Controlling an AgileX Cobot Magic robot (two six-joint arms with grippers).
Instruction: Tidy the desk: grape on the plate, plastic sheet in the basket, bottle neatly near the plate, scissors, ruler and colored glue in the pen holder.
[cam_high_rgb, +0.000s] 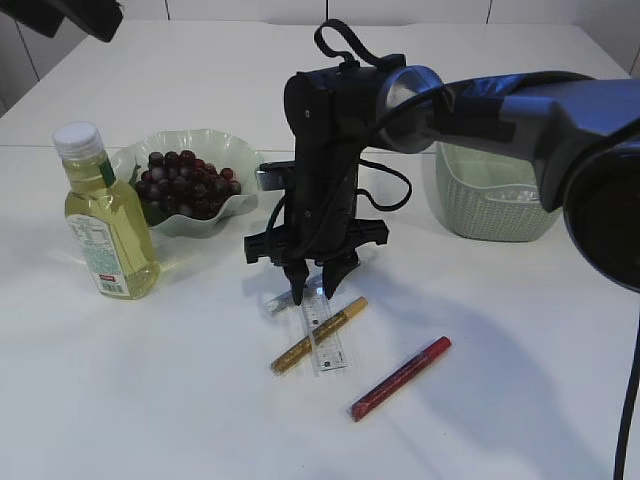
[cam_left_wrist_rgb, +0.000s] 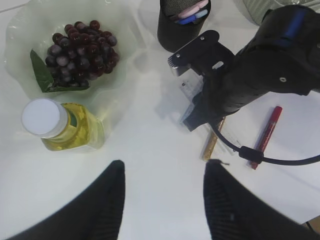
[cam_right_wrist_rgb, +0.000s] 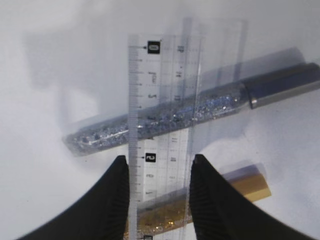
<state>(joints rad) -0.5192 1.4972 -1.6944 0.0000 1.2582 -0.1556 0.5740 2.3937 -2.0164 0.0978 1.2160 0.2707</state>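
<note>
The exterior view shows the right pincer (cam_high_rgb: 318, 283) pointing straight down over the far end of a clear ruler (cam_high_rgb: 323, 335) that lies on the white table (cam_high_rgb: 180, 400). Its fingertips straddle the ruler, but this view does not settle whether they touch it. The right wrist view looks down between the two black fingers (cam_right_wrist_rgb: 112, 200): they stand partly open on either side of the ruler (cam_right_wrist_rgb: 160, 125), gripping it by its edges. Only this view reveals a silver glitter glue pen (cam_right_wrist_rgb: 190, 115) lying crosswise under the ruler; the arm hides most of it in the exterior view. The gold glitter glue pen (cam_right_wrist_rgb: 200, 205) also lies under the ruler, nearer the camera.

The exterior view shows the pale green basket (cam_high_rgb: 495, 205) at the right, with something clear inside. The red glue pen (cam_high_rgb: 400, 377) lies apart from the ruler, nearer the front edge.

The left wrist view looks down from above, the left pincer (cam_left_wrist_rgb: 162, 200) partly open and holding nothing. It alone shows the black pen holder (cam_left_wrist_rgb: 182, 22), with items already in it, behind the right arm. The grapes (cam_left_wrist_rgb: 82, 52) sit on the green plate (cam_left_wrist_rgb: 25, 30), and the bottle (cam_left_wrist_rgb: 62, 125) of yellow liquid stands upright just beside it. I see no scissors loose on the table.
</note>
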